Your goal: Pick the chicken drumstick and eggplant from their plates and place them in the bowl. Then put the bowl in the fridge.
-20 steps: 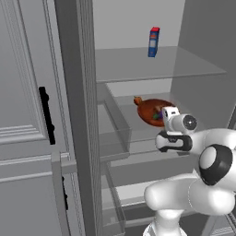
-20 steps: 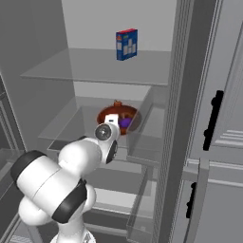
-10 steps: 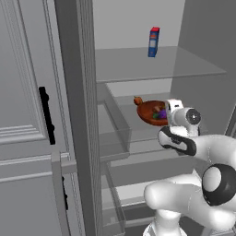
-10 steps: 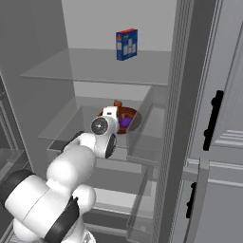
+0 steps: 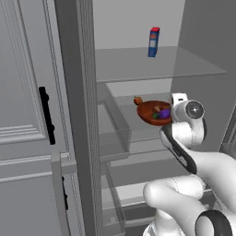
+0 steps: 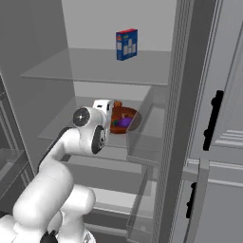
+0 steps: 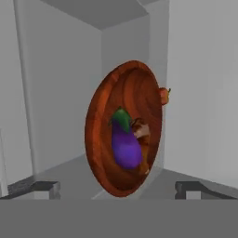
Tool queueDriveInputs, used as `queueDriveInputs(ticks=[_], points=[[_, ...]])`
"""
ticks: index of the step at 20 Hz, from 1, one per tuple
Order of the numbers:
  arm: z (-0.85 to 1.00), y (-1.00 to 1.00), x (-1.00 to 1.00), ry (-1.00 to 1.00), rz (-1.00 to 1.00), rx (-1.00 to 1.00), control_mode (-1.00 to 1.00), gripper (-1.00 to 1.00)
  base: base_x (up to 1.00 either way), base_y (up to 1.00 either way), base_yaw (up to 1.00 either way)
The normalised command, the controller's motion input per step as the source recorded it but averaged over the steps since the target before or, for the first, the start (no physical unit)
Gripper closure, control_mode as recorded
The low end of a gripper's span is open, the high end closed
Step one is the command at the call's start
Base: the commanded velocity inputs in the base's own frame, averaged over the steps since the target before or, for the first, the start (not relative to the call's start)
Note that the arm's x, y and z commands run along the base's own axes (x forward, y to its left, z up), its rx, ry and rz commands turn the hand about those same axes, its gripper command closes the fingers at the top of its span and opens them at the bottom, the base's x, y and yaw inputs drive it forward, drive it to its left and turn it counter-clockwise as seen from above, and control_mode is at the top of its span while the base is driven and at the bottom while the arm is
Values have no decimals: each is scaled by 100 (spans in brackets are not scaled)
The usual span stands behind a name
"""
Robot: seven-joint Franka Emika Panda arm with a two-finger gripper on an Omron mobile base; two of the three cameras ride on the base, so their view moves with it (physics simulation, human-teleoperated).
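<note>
The bowl (image 5: 154,112) sits right of centre in the left base view, on a glass shelf (image 5: 133,134) inside the open fridge (image 6: 57,66), with the eggplant (image 7: 124,144) lying in its dark hollow and the chicken drumstick (image 7: 142,135) tucked just beside it toward the bowl's far side. A small orange thing (image 7: 163,95) shows at the bowl's rim in the hand view; what it is cannot be told. In that view the bowl stands on edge at centre frame because the hand is rolled sideways, not because the bowl is tipped. The fingers (image 7: 46,188) appear as two dark tips at the bottom corners, spread wide apart with nothing between them, and the bowl lies beyond them, so the gripper (image 7: 116,189) appears to have let go. Judging from this, both foods are in the bowl and the bowl is in the fridge, so the task looks essentially done. On the upper shelf (image 6: 95,69), near the top centre of the right base view, stands a blue box (image 6: 126,44), well apart from the bowl.
</note>
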Motion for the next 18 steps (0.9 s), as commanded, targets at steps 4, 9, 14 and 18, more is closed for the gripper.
queueDriveInputs(ticks=[4, 9, 14, 18], points=[[52, 9, -61, 15, -8, 1, -100, -100, 0, 0, 0], [43, 19, -73, 10, -7, 6, -100, -100, 0, 0, 0], [38, 44, -57, 1, 0, 9, -100, -100, 0, 0, 0], [33, 43, -50, 0, 0, 6, -100, -100, 0, 0, 0]])
